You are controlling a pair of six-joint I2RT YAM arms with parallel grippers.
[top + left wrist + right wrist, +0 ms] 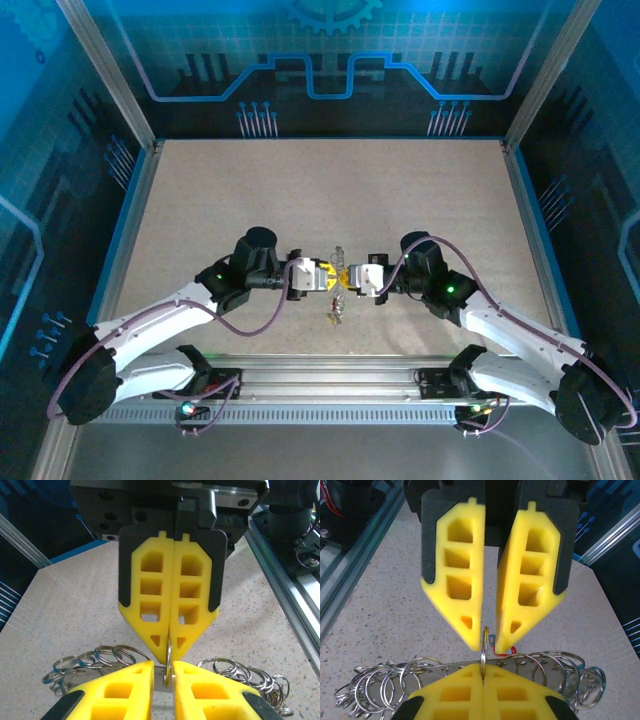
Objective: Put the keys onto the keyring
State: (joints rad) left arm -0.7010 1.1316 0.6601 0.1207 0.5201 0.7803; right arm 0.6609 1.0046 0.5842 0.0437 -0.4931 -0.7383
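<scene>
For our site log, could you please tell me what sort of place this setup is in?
Probably an enclosed robot work cell in a lab: an aluminium frame, blue circuit-patterned wall panels and a speckled tabletop.

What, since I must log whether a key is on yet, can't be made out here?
- Red bit, right wrist view: half behind the left gripper; key or tag unclear.
- keyring: lower half buried between the jaws of the right gripper.
- Top view: everything between the grippers is too small.
</scene>
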